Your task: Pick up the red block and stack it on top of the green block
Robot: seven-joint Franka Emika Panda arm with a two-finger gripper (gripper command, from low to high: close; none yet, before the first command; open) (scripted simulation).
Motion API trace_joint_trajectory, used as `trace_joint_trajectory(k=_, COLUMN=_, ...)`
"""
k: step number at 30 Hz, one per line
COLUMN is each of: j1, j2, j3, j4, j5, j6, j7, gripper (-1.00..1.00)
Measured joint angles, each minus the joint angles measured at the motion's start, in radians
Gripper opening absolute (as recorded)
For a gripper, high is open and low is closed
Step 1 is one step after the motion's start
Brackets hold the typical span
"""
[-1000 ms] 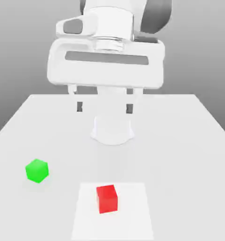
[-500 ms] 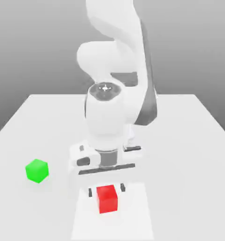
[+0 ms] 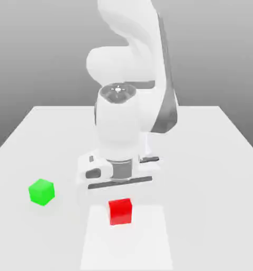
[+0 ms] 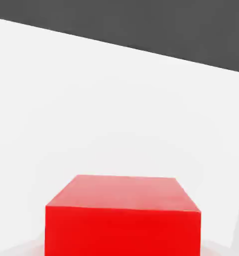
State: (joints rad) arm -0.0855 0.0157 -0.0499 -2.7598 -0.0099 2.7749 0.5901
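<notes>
White table (image 3: 213, 159), tool (image 3: 120, 204) clamped on red block (image 3: 120, 211), green block (image 3: 42, 191) apart

no legible text, labels or numbers appear. the red block (image 3: 120, 211) and green block (image 3: 42, 191) have plain faces.

The red block (image 3: 120, 211) is a small bright red cube with plain matte faces, held in the gripper just above a paler rectangular patch of the white table. The green block (image 3: 42, 191), a matching bright green cube, sits on the table well apart toward the exterior view's left, turned slightly so one corner faces forward.
</notes>
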Motion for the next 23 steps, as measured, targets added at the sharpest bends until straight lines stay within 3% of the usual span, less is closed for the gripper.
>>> trace_joint_trajectory(k=13, j1=-0.411, j2=-0.190, j3=-0.214, j4=-0.101, j5=-0.097, j6=-0.084, j7=0.593, gripper=-1.00)
trace_joint_trajectory(k=19, j1=-0.414, j2=0.004, j3=-0.211, j4=-0.099, j5=0.035, j6=0.103, j7=0.531, gripper=-1.00)
trace_joint_trajectory(k=20, j1=-0.417, j2=0.032, j3=-0.199, j4=-0.097, j5=0.064, j6=0.129, j7=0.511, gripper=1.00)
trace_joint_trajectory(k=23, j1=-0.417, j2=0.032, j3=-0.199, j4=-0.097, j5=0.064, j6=0.129, j7=0.511, gripper=1.00)
